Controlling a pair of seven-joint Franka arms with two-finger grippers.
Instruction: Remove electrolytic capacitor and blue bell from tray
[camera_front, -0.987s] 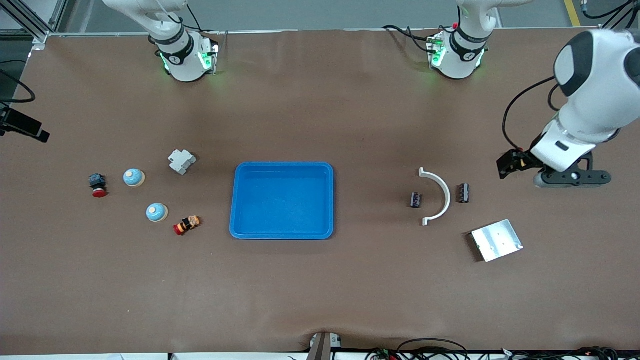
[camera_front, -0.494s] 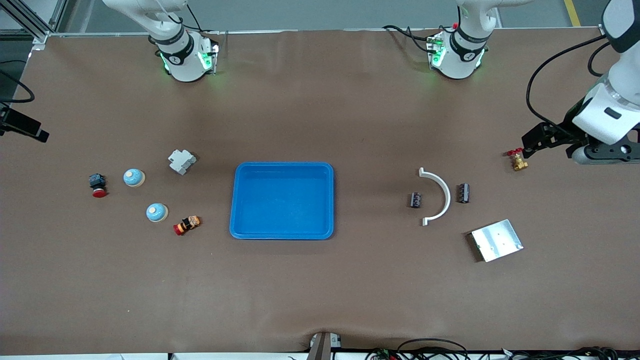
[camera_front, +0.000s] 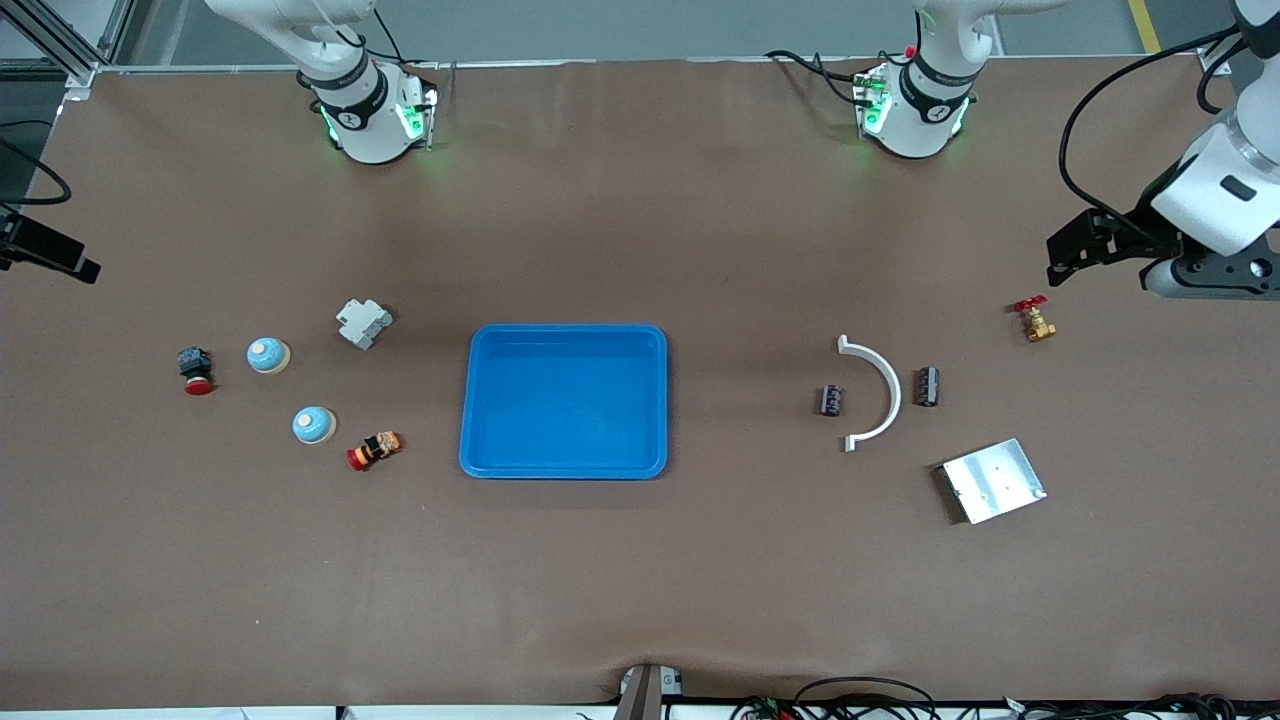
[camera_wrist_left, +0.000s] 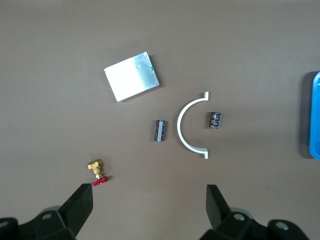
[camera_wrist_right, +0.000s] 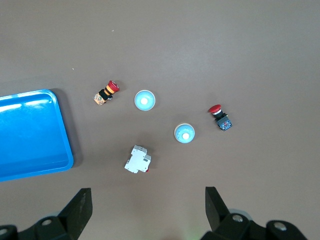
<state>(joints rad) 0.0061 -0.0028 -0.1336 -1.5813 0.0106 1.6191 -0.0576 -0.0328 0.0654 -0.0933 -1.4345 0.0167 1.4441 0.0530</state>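
The left gripper (camera_front: 1062, 262) is wide open w/ nothing in it. It has pulled up and away from the small brass valve (camera_front: 1036, 322), which now lies free on the table (camera_front: 640, 600) toward the left arm's end. The right gripper (camera_wrist_right: 147, 212), also open and empty, waits over the blue bells (camera_front: 268, 354). The tray (camera_front: 565, 400), mid-table, is empty; bells and capacitors (camera_front: 831, 400) lie outside it, so the task looks done, imo.

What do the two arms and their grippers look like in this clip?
Both arms are glossy white with black joint bands; their bases glow green and trail black cables. The left gripper is black under a white wrist, with a black cable looping above it. In each wrist view, two dark wedge-shaped fingers show.
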